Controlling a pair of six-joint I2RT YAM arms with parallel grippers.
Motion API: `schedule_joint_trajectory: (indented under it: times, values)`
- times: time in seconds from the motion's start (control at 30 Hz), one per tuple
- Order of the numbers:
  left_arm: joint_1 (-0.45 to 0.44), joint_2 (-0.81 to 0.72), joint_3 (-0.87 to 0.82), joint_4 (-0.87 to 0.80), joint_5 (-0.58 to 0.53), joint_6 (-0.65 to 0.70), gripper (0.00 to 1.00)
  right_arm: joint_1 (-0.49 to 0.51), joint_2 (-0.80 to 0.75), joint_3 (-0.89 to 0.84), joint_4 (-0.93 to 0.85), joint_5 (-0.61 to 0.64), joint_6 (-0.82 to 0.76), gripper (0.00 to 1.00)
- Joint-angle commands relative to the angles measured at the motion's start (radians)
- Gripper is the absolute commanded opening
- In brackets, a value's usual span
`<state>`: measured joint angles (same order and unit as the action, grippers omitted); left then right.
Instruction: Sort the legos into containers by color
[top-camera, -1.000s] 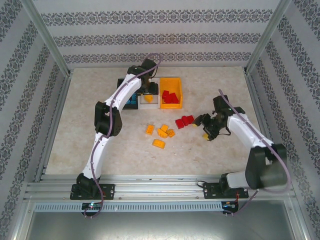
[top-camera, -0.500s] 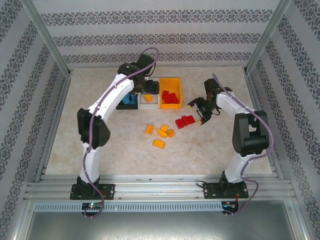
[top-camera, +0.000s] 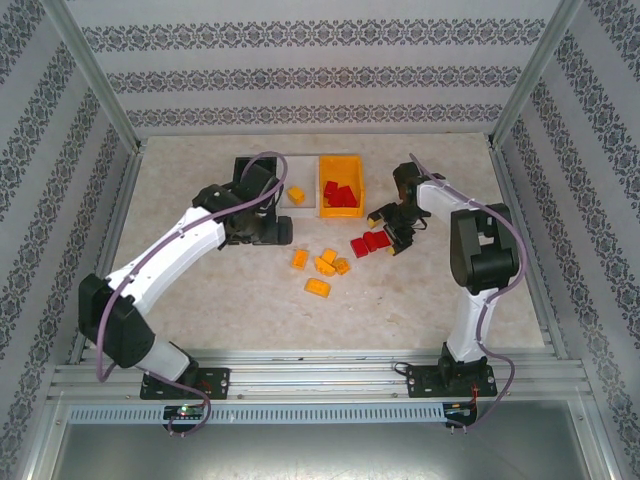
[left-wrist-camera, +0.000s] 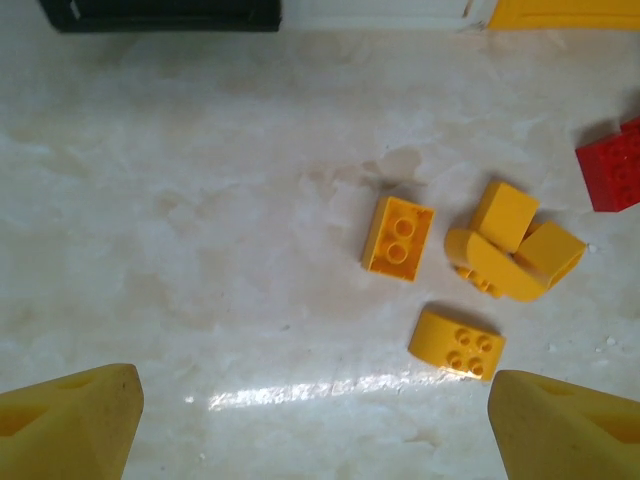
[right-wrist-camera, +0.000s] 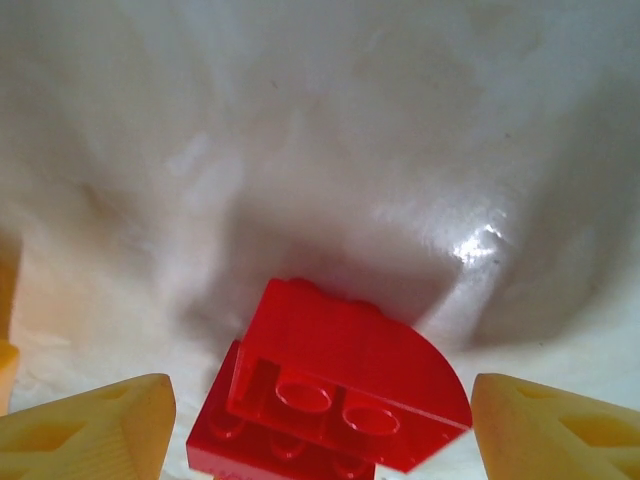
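Right gripper (right-wrist-camera: 320, 435) is low over the table (top-camera: 420, 290), jaws spread wide, nothing clamped. The loose red legos (right-wrist-camera: 335, 385) sit between its fingertips (right-wrist-camera: 95, 430) with a gap on each side. They are three glossy red pieces, one lying partly on another; the upper one has a rounded edge and two studs showing. In the top view the red legos (top-camera: 368, 242) lie just right of the table's middle, near the front of the yellow bin (top-camera: 323, 185), which has sorted red bricks (top-camera: 340, 195) inside.

Left gripper (left-wrist-camera: 315, 410) is also wide open and empty, over bare tabletop. Ahead of it are the orange legos (left-wrist-camera: 480, 262): one brick upside down with its hollow side up, a touching cluster of three, and a curved piece with four studs closest to the fingers (all apart from the red ones). One orange brick (top-camera: 296, 194) lies in the white container (top-camera: 284, 198) left of the bin.
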<state>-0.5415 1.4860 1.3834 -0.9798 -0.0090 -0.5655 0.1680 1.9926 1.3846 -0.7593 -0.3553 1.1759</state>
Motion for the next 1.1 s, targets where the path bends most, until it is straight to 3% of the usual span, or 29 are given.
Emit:
schedule_joint_trajectory:
  times: [0.0, 0.17, 0.4, 0.63, 0.87, 1.07]
  values:
    - [0.000, -0.069, -0.046, 0.010, -0.028, -0.045, 0.90, 0.008, 0.034, 0.023, -0.031, 0.029, 0.020, 0.76]
    - [0.000, -0.109, -0.103, 0.007, -0.037, -0.056, 0.91, 0.000, 0.035, -0.032, 0.008, 0.031, 0.032, 0.70]
    - [-0.006, -0.100, -0.130, 0.023, -0.022, -0.054, 0.92, -0.022, -0.031, -0.100, 0.056, 0.022, 0.007, 0.48]
    - [-0.043, -0.065, -0.136, 0.055, -0.006, -0.055, 0.93, -0.036, -0.151, -0.089, 0.034, 0.028, -0.051, 0.47]
    - [-0.072, -0.024, -0.212, 0.183, 0.125, -0.091, 1.00, 0.019, -0.178, 0.089, 0.081, -0.053, -0.111, 0.47]
    - [-0.072, -0.007, -0.293, 0.289, 0.243, -0.147, 1.00, 0.078, 0.004, 0.357, 0.075, -0.143, -0.147, 0.47]
